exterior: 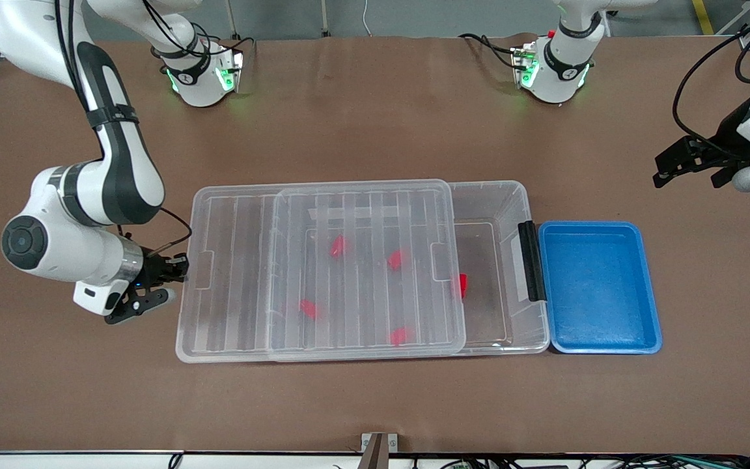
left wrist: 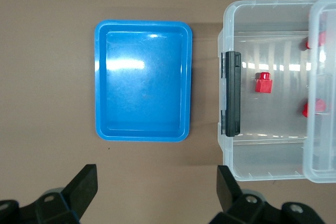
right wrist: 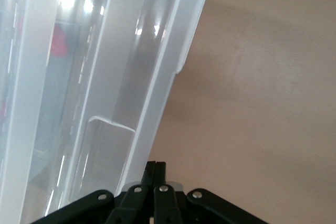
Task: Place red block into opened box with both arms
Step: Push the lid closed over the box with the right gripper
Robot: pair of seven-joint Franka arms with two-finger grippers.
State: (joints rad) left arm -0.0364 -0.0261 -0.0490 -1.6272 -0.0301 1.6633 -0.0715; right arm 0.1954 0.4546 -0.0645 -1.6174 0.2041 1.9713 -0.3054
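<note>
1. The table (exterior: 375, 117) is covered with a brown sheet and carries everything.
2. The box (exterior: 512, 195) is a large clear bin in the middle of the table. Its ribbed clear lid (exterior: 362, 267) lies on top, slid toward the right arm's end, so the part of the box at the black clip (exterior: 531, 260) is uncovered.
3. The blue tray (exterior: 599, 286) stands just beside the clip end of the box, toward the left arm's end of the table.
4. The left gripper (exterior: 691, 166) hangs in the air over bare table near the left arm's end, and its fingers stand wide apart with nothing between them.
5. The right gripper (exterior: 173, 277) is low at the lid's short edge at the right arm's end, its fingers pressed together. Whether they touch the lid I cannot tell.
6. The red block (left wrist: 263, 83) lies inside the box, in the uncovered part near the clip.
7. Four other red blocks (exterior: 338, 246) lie in the box under the lid.
</note>
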